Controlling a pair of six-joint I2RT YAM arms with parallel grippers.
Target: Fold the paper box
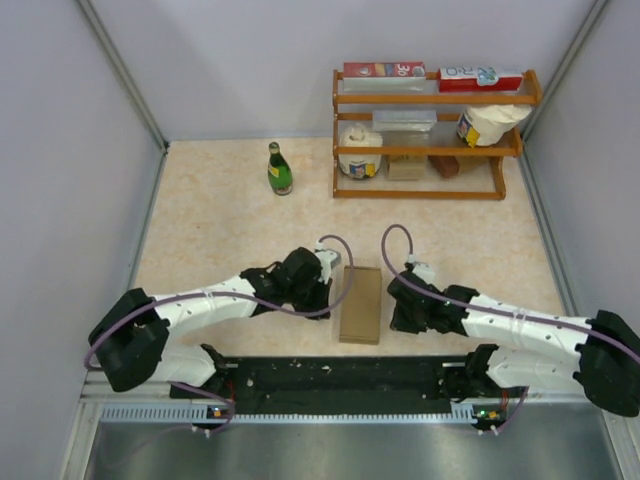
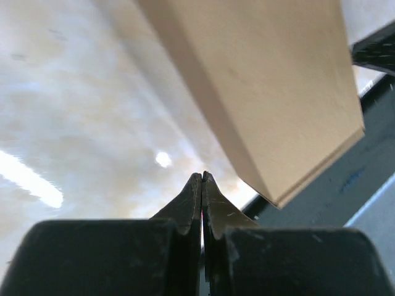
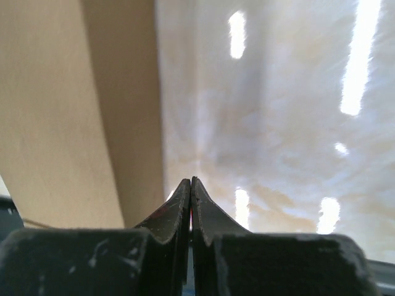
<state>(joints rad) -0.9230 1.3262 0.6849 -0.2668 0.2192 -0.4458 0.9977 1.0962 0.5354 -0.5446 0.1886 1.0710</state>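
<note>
The paper box (image 1: 361,303) is a slim brown cardboard box lying flat on the table between my two arms. In the left wrist view its side and top (image 2: 271,86) fill the upper right. In the right wrist view the paper box (image 3: 68,117) takes up the left side. My left gripper (image 1: 318,290) rests just left of the box, shut with nothing between its tips (image 2: 202,176). My right gripper (image 1: 402,300) rests just right of the box, also shut and holding nothing (image 3: 191,180). Neither gripper touches the box as far as I can see.
A green bottle (image 1: 279,169) stands at the back left. A wooden shelf (image 1: 430,150) at the back right holds printed cartons, tubs and jars. A black rail (image 1: 340,385) runs along the near edge by the arm bases. Grey walls close in both sides.
</note>
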